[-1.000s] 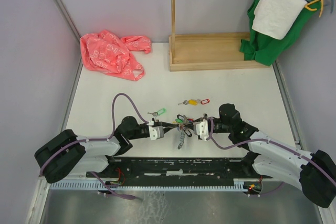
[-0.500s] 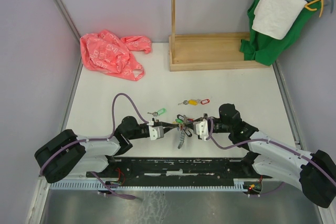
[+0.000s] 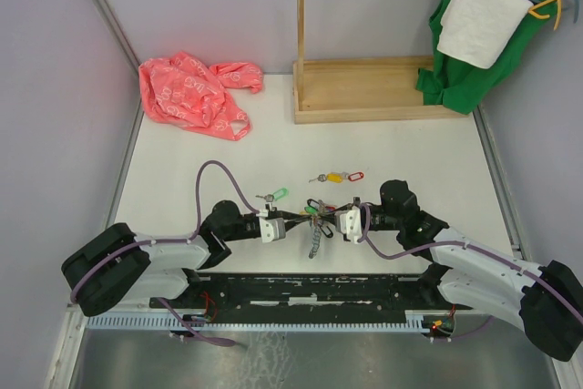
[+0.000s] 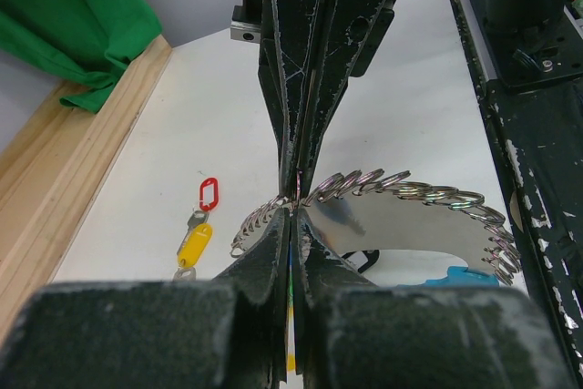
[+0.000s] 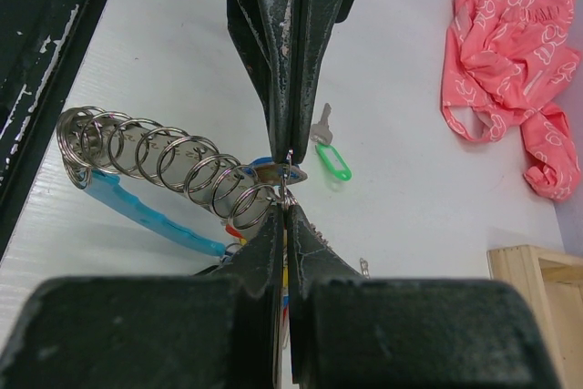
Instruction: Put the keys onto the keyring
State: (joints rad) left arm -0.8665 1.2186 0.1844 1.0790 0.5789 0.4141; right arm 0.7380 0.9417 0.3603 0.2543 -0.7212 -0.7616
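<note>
Both clamped tight: left claw (image 4: 291, 214) and right claw (image 5: 284, 211) pinch the keyring (image 5: 155, 157) nose to nose at the desk's (image 3: 410, 152) near edge, probably to pry a gap. Keys (image 3: 335, 177) lie loose just beyond.

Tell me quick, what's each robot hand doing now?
Left gripper: shut on the keyring.
Right gripper: shut, pinching at the keyring too; exactly what, unclear.

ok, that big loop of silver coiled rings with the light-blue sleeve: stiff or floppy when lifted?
Probably floppy: the silver coiled keyring bows in an arc from where the shut left gripper and right gripper meet. Likely sags if one releases. The thin shiny wire may slip from a fingertip pinch.
</note>
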